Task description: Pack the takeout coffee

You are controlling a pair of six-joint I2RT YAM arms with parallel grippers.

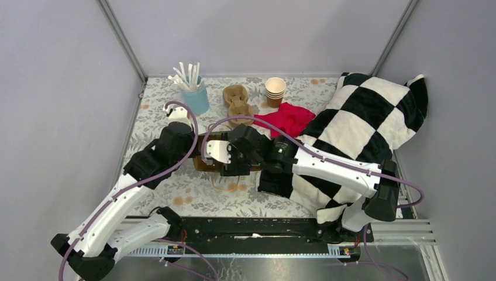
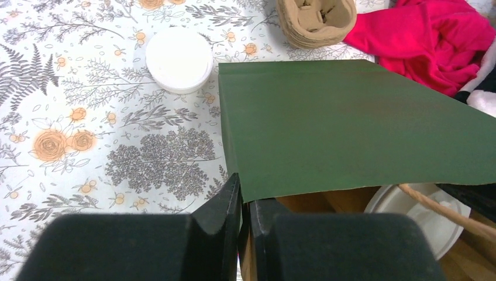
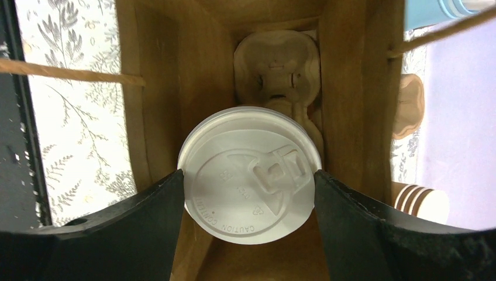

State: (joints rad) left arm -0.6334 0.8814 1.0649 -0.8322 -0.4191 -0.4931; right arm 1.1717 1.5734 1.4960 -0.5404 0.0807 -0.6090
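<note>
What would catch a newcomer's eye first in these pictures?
The white-lidded takeout coffee, clamped between the right gripper fingers, sits in the mouth of the open paper bag, with a pulp cup carrier deeper inside. The left gripper pinches the bag's rim. A big black-and-white checkered pillow fills the right side of the table.

Top view: the paper bag is largely covered by the left arm and right arm. Right wrist view: the takeout coffee is concealed below its lid, and the cup carrier is partly masked by it. Left wrist view: the red cloth is cut off at the right edge.
</note>
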